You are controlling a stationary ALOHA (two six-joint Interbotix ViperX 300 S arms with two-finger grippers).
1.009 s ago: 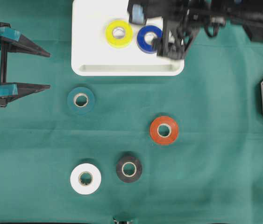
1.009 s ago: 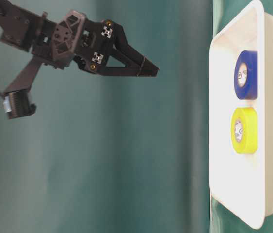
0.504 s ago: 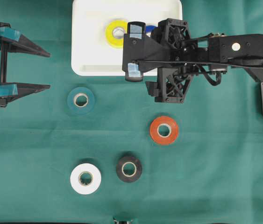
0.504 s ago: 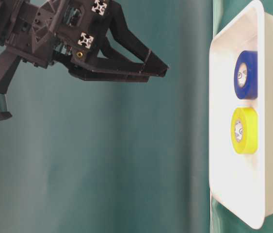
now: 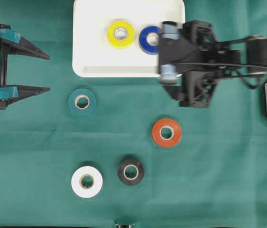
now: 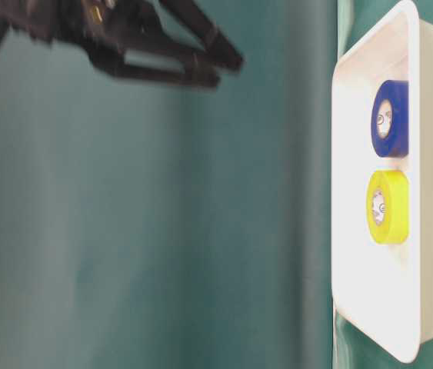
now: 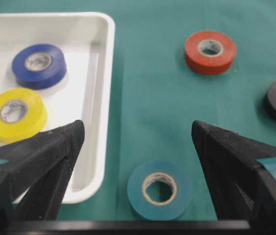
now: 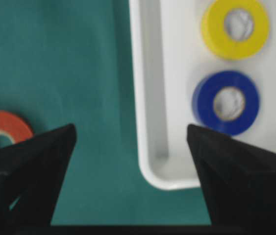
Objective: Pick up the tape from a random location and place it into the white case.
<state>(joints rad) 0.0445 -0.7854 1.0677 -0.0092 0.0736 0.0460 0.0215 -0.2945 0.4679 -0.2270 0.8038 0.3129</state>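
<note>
- Two rolls already sit in the white case (image 5: 90, 66): the yellow tape (image 5: 120, 33) and the blue tape (image 5: 151, 39), side by side and well clear of any jaws.
- Four rolls are still out on the green cloth (image 5: 218, 166): the teal tape (image 5: 81, 101), the orange tape (image 5: 166, 132), the black tape (image 5: 131, 171) and the white tape (image 5: 87, 181).
- My right gripper (image 8: 130, 186) is spread wide and carrying nothing. In its wrist view the case's corner and the blue roll lie ahead between the jaws and off to the right-hand one, with the orange roll peeking in by the left-hand jaw.
- What changed: a second ago that arm was over the case beside the blue roll; now it has swung out toward the near rim and hangs by the case's right-hand corner, well short of the orange roll (overhead it is smeared with motion, so I read it as still travelling).
- I take that to mean the blue roll's drop-off is finished and I'm drawing that arm back to rest.
- My left gripper (image 7: 138, 147) hasn't budged: jaws fully apart, empty, with the teal roll lying just ahead between them (an easy grab, if I want it).
</note>
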